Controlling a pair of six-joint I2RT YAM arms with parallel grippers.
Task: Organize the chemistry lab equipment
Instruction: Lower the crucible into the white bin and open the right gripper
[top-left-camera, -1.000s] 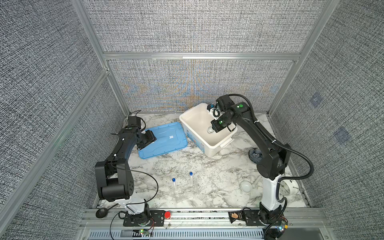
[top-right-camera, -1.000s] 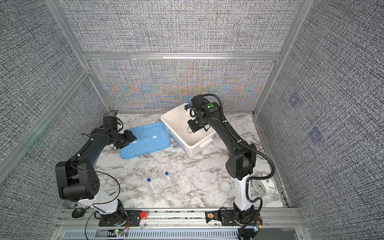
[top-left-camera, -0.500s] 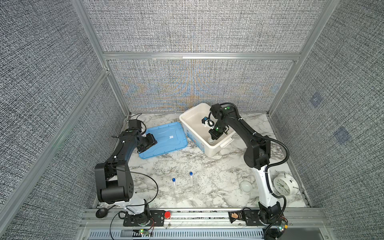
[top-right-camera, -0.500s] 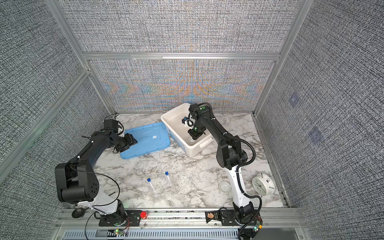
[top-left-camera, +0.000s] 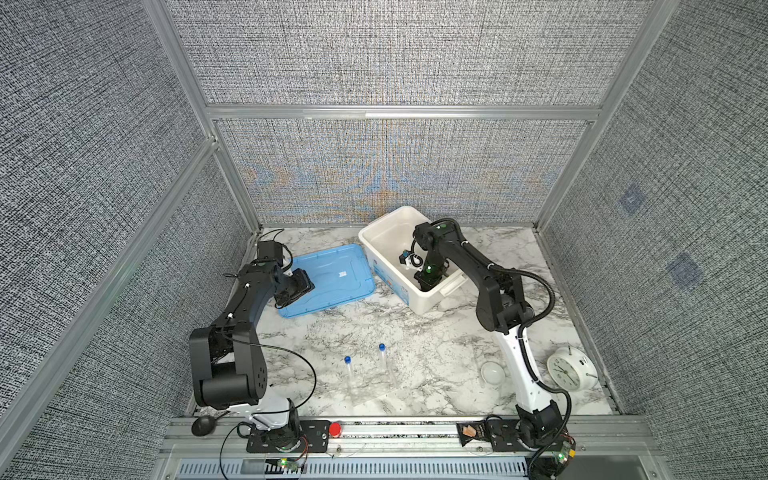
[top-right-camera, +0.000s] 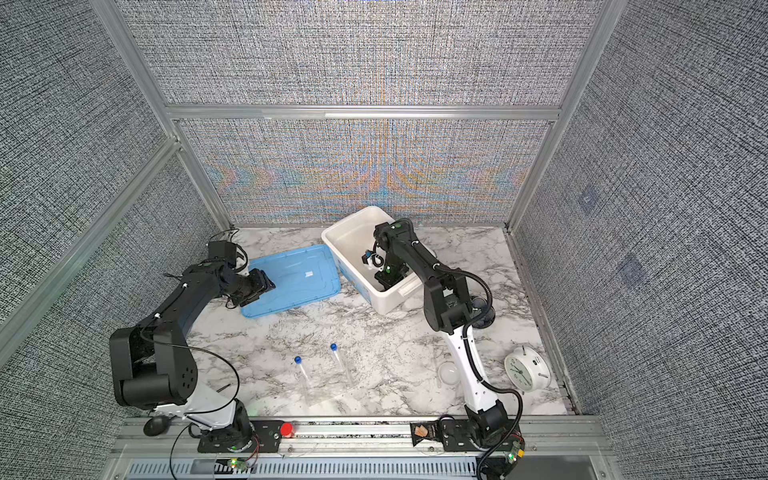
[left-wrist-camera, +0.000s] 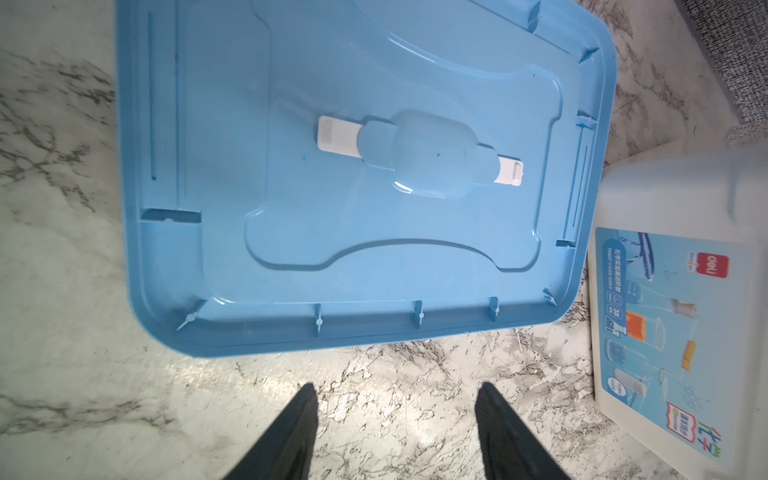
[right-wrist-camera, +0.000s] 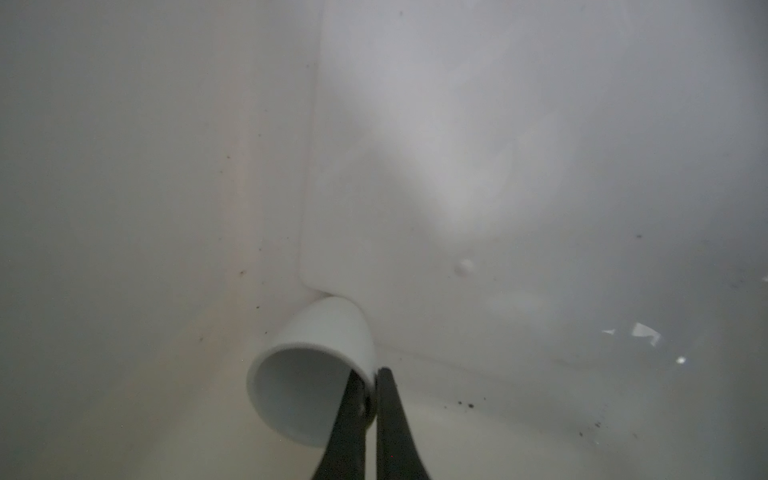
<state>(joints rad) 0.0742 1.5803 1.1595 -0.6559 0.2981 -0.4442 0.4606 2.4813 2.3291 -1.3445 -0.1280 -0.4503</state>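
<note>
Deep inside the white bin (top-left-camera: 380, 235) (top-right-camera: 343, 232), my right gripper (right-wrist-camera: 370, 376) (top-left-camera: 429, 279) is shut on the rim of a small white bowl (right-wrist-camera: 324, 332). The bowl is tipped on its side, close to a corner of the bin floor. My left gripper (left-wrist-camera: 395, 390) (top-left-camera: 300, 286) is open and holds nothing, just off the edge of the blue lid (left-wrist-camera: 374, 208) (top-left-camera: 332, 274). Two clear tubes with blue caps (top-left-camera: 348, 372) (top-left-camera: 384, 359) (top-right-camera: 301, 372) (top-right-camera: 338, 359) lie on the marble near the front. A second white bowl (top-left-camera: 492, 372) (top-right-camera: 448, 372) sits at the front right.
A round white alarm clock (top-left-camera: 567, 371) (top-right-camera: 525, 370) stands at the front right, beside the right arm's base. The bin's labelled side wall (left-wrist-camera: 665, 332) is close to the lid. Grey fabric walls close in the marble table (top-left-camera: 415, 332) on three sides.
The right arm has folded and sunk into the bin with the bowl, uncovering the clock. The left gripper has barely shifted by the lid.
</note>
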